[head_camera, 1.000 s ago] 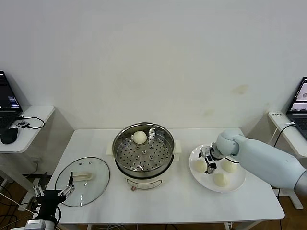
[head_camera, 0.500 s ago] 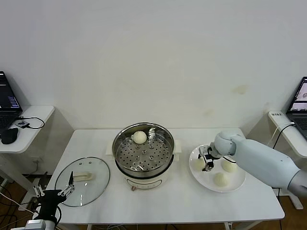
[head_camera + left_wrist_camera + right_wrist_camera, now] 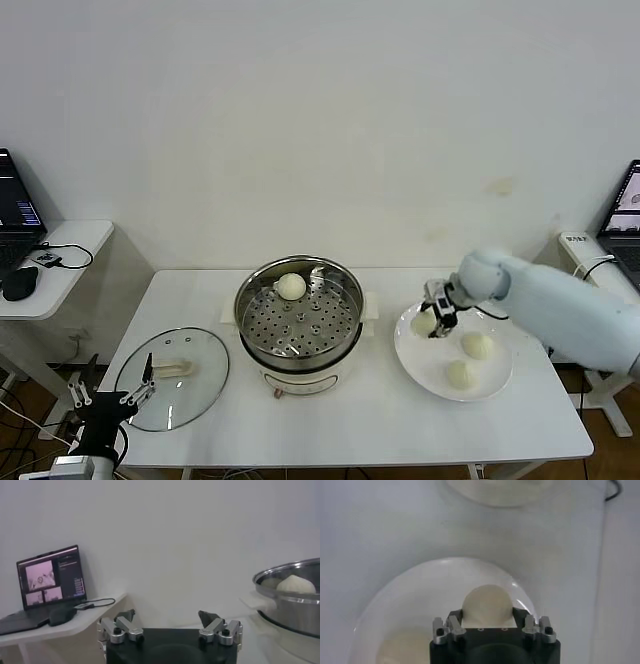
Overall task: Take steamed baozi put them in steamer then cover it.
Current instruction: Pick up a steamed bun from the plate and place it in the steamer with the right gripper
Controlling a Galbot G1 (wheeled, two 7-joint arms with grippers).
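Overhead, right gripper jaws clamping a baozi above plate; left gripper jaws wide, idle.

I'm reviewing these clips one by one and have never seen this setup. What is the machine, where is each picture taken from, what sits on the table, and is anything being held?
It is a two-armed robot. One picture looks down from its head; the other two come from cameras on its wrists.

On the white table stands a shiny round steel steamer pot with one small cream-white bun on its perforated tray. The clear glass lid with a cream handle lies flat to the robot's left. A flat white plate to its right carries two loose buns.

The right gripper is closed around a third bun, lifted just above the plate. The left gripper hangs open and empty beside the table's edge near the lid.
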